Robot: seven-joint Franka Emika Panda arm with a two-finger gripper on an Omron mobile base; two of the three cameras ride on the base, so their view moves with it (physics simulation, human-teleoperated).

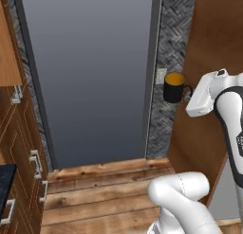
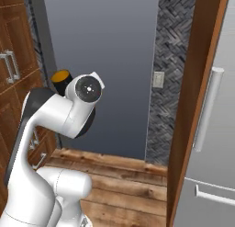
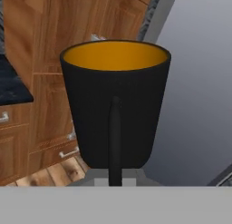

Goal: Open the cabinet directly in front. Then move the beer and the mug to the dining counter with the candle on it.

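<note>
Item one, far left of the left base view: reddish-brown panelled wooden drawer fronts (image 1: 19, 148) with small silver handles, beside a wide grey panel (image 1: 90, 76); wood-plank floor (image 1: 95, 190) below.

Item two, right of centre in that view: black mug with loop handle and yellow-orange inside (image 1: 174, 87), carried upright in mid-air, off any surface.

Item three: my claw (image 3: 115, 181), clenched on the mug's handle; in the hand view the handle runs straight up from my tips, the cup body just beyond. I judge the mug rigid, light, smooth-glazed and breakable; the handle is the sound hold, though the cup could swing if I move sharply.
</note>
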